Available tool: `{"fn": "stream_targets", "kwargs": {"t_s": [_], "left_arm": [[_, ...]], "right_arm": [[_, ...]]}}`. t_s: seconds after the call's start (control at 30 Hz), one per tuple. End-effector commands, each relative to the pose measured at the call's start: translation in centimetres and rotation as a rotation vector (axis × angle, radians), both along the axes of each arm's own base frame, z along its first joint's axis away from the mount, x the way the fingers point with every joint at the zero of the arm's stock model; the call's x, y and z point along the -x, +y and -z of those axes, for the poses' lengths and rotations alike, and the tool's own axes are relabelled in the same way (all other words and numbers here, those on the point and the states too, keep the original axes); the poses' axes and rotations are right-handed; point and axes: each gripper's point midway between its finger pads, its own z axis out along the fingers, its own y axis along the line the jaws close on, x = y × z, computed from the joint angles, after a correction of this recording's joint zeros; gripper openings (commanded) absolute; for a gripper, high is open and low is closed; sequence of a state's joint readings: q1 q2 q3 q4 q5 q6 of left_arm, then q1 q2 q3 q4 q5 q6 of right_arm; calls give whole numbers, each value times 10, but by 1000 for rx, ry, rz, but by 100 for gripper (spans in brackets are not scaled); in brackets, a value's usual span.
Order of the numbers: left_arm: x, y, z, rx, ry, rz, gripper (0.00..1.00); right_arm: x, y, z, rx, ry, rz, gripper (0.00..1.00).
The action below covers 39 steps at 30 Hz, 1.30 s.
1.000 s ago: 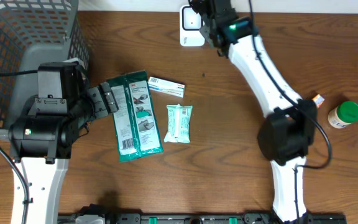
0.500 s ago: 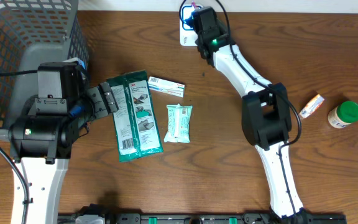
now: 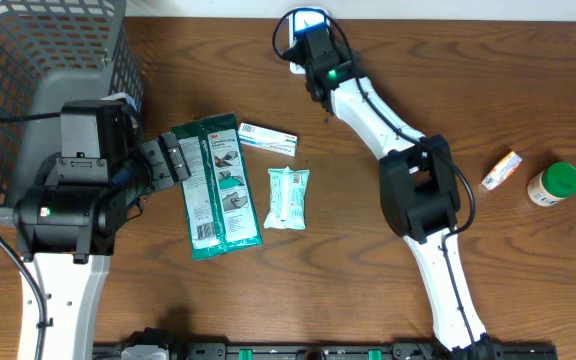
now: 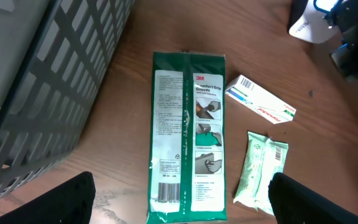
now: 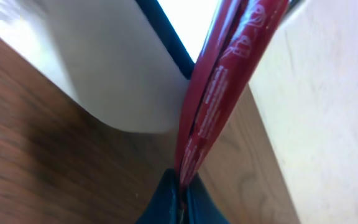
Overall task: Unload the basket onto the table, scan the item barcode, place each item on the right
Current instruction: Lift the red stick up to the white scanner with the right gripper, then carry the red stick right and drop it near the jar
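Note:
My right gripper is shut on the lower edge of a thin red packet, which stands upright between the jaws. The packet is right next to the white scanner. In the overhead view the right gripper is at the scanner by the table's back edge, and the arm hides the packet. My left gripper is open, its fingers spread wide above a green glove pack.
A white box and a pale green wipes pack lie beside the glove pack. A grey wire basket fills the back left. A green-capped bottle and a small tube lie at the right.
The right arm has swung left along the back edge, bringing its gripper up to the scanner, and its elbow has folded. The left arm has not moved.

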State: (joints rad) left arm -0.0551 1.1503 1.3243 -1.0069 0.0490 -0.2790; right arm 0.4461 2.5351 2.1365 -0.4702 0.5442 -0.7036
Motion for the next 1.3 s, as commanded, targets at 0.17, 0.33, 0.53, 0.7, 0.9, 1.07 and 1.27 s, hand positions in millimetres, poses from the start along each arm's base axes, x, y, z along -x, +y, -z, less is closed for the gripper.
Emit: {"fn": "stream_targets", "kwargs": {"t_s": [0.17, 0.33, 0.53, 0.7, 0.9, 1.07, 1.27], "left_arm": [[0, 2, -3, -19, -7, 10, 90], [0, 2, -3, -19, -7, 9, 90], [0, 2, -3, -19, -7, 9, 90], [0, 2, -3, -19, -7, 9, 90], [0, 2, -3, -19, -7, 9, 90], [0, 2, -3, -19, -7, 9, 90], [0, 2, -3, -19, -7, 9, 90]], "right_arm": [[4, 3, 0, 144, 17, -54, 1], [4, -1, -1, 178, 19, -56, 1], [0, 2, -25, 98, -44, -16, 1], [4, 15, -78, -78, -105, -14, 1], [24, 18, -146, -422, -95, 3, 1], [60, 2, -191, -688, 23, 25, 1], [97, -61, -202, -901, 182, 248, 1]]}}
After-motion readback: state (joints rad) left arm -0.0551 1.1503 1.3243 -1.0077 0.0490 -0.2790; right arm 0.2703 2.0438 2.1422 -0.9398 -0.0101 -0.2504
